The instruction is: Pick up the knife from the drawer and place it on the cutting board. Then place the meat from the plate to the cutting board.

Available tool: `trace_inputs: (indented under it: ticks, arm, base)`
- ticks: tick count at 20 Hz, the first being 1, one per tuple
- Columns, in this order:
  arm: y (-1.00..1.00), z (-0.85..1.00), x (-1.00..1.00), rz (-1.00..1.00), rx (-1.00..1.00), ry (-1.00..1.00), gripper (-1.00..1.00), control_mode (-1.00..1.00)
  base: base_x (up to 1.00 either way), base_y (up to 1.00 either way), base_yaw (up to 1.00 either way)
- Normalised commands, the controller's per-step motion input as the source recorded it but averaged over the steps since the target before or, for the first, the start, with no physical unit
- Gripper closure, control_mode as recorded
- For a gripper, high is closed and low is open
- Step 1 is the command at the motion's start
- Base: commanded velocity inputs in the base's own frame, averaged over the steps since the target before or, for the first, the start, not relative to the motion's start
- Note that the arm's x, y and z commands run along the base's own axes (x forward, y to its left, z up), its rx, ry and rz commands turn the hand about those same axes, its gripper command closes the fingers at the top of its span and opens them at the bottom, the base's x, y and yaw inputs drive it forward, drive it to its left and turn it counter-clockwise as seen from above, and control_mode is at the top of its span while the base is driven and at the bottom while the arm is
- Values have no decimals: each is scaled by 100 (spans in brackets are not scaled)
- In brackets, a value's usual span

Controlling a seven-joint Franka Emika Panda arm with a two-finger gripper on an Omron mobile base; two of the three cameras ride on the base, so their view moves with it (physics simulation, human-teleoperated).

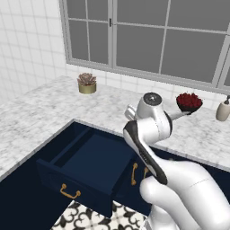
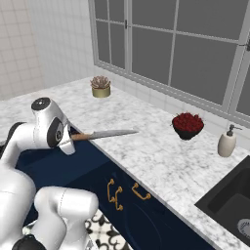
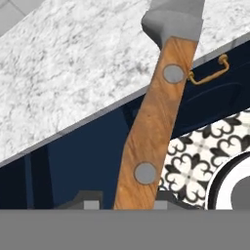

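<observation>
Knife (image 3: 155,127) handle clamped in closed jaws, blade out over the marble counter (image 2: 161,146)

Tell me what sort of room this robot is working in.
A home kitchen, rendered. A marble counter runs under a big window, with a dark sink and soap dispenser at its right end and navy cabinets with an open drawer below.

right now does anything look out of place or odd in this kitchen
The navy drawer hangs wide open and looks empty. The knife is off the counter, held level by the claw at its wooden handle, blade out over the marble. Nothing looks spilled or damaged.
</observation>
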Motion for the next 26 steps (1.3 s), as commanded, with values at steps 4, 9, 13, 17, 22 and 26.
trace_inputs:
  ticks: [4, 9, 13, 17, 22, 26]
  arm:
    - [-58, -32, 7, 0, 0, 0, 100, -100]
    - [-27, -21, -4, 0, 0, 0, 100, 100]
    - [0, 0, 0, 0, 0, 0, 100, 100]
    - [0, 0, 0, 0, 0, 0, 100, 100]
    - [0, 0, 0, 0, 0, 0, 100, 100]
    - [0, 0, 0, 0, 0, 0, 100, 100]
  base:
    - [0, 0, 0]
    - [-31, -11, 1]
    - [-100, 17, 18]
    - [-98, 55, 33]
    - [-42, 89, 40]
    - [0, 100, 42]
